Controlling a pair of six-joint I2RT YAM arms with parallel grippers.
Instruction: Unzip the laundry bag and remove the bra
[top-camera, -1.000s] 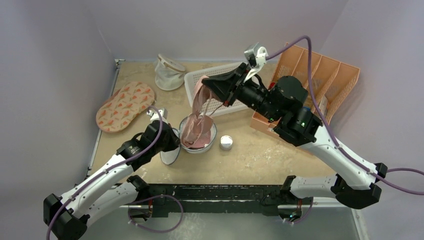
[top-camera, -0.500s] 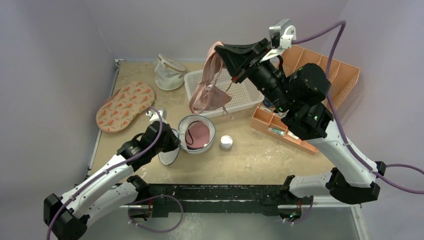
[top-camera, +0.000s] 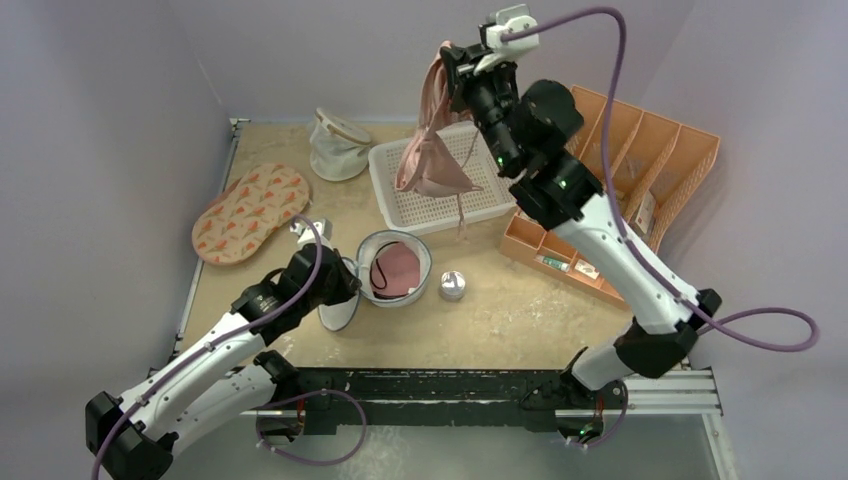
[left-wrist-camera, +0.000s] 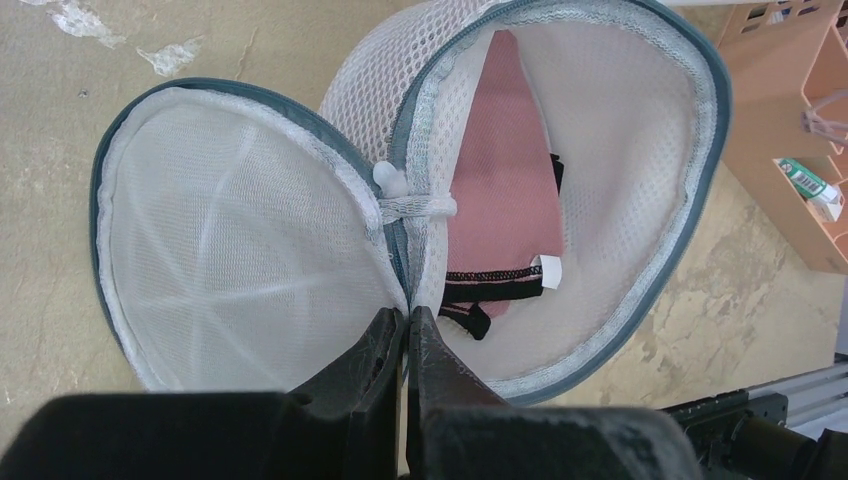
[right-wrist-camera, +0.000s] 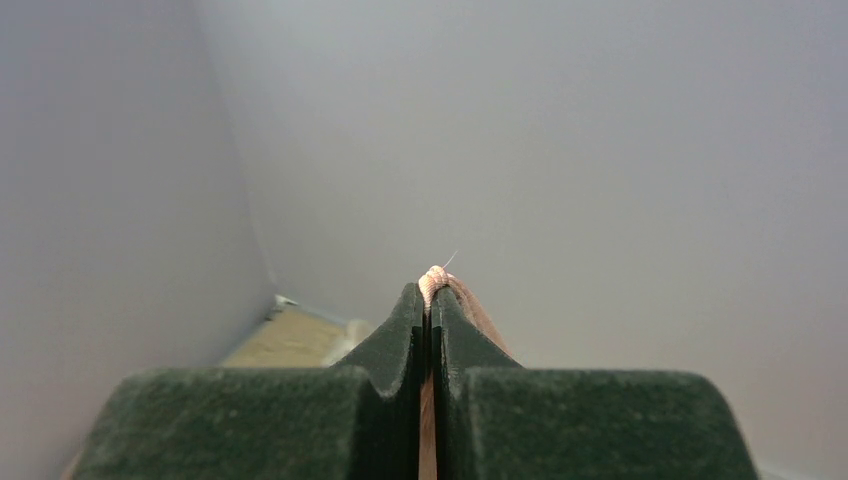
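The laundry bag (top-camera: 397, 266) stands open on the table, its round lid (top-camera: 338, 308) folded out to the left. My left gripper (top-camera: 349, 283) is shut on the bag at the hinge seam between lid and body (left-wrist-camera: 408, 318). A pink piece with black trim (left-wrist-camera: 500, 190) lies inside the bag. My right gripper (top-camera: 452, 66) is raised high at the back and shut on the pink bra (top-camera: 432, 155), which hangs free above the white basket. In the right wrist view only a fold of pink fabric (right-wrist-camera: 434, 278) shows between the shut jaws.
A white perforated basket (top-camera: 386, 190) sits behind the bag. An orange divided organiser (top-camera: 650, 150) stands at the right. A small round jar (top-camera: 453, 286) is right of the bag. A tan-rimmed mesh pouch (top-camera: 336, 145) and an orange-patterned oval pad (top-camera: 250, 212) lie at the back left.
My right gripper has lifted the bra out of the bag and carried it up and back, so it hangs clear over the basket. The left gripper has not moved.
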